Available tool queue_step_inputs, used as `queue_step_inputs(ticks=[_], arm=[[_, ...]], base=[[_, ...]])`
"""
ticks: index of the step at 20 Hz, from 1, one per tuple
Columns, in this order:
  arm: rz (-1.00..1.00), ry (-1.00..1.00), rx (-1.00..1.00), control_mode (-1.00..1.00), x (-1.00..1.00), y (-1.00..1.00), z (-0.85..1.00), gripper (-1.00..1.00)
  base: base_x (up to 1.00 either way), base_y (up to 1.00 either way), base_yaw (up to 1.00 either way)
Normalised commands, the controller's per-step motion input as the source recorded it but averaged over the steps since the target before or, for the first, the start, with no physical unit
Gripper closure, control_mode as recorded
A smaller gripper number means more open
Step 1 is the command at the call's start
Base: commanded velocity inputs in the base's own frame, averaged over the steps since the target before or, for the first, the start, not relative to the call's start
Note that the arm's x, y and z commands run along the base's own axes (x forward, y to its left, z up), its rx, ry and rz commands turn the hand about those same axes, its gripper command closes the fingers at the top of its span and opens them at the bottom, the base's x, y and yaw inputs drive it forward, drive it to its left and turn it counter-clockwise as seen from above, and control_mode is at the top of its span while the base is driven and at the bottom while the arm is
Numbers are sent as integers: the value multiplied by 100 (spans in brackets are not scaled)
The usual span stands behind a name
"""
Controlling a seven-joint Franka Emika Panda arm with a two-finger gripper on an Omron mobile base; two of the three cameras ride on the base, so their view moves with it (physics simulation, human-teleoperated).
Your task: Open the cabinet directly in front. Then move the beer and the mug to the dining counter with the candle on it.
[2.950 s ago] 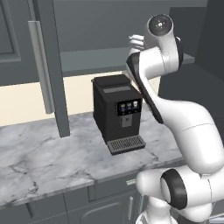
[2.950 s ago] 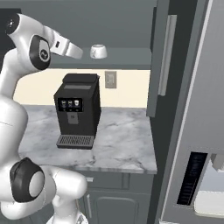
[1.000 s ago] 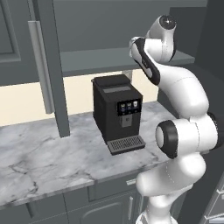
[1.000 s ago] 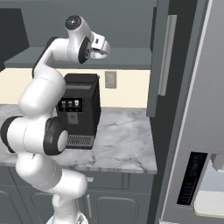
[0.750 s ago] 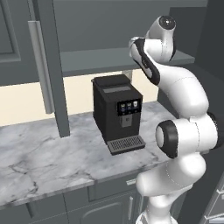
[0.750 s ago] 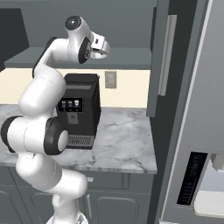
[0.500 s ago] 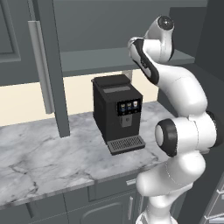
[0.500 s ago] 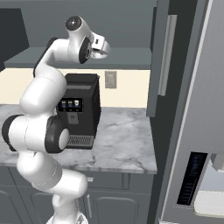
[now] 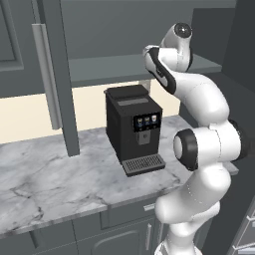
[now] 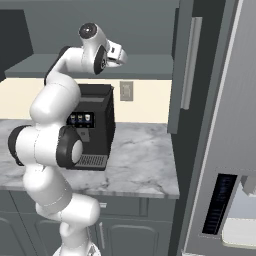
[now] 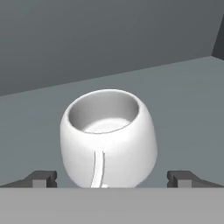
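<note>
Here, my gripper (image 11: 112, 178) stands wide open, one fingertip on either side of the white mug (image 11: 108, 138). The mug sits upright between them on the cabinet (image 11: 183, 92) shelf, handle facing me.

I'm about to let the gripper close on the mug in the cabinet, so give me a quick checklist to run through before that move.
1. Cabinet door open: ok.
2. Mug upright on the grey shelf: ok.
3. Mug centred ahead of the gripper: ok.
4. Fingertips spread wider than the mug: ok.
5. Fingertips far enough around the mug to grip: cannot tell.
6. Beer location: cannot tell.
</note>
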Motion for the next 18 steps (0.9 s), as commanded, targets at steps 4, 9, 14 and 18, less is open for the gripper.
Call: queue_step_inputs(ticks=[4,9,14,18], arm=[[0,0,0,-100,19,0,0,-100],[0,0,0,-100,13,0,0,-100],[0,0,0,-100,11,13,0,-100],[0,0,0,-100,2,5,0,-100]], base=[[0,0,0],[0,0,0],[0,0,0],[0,0,0]])
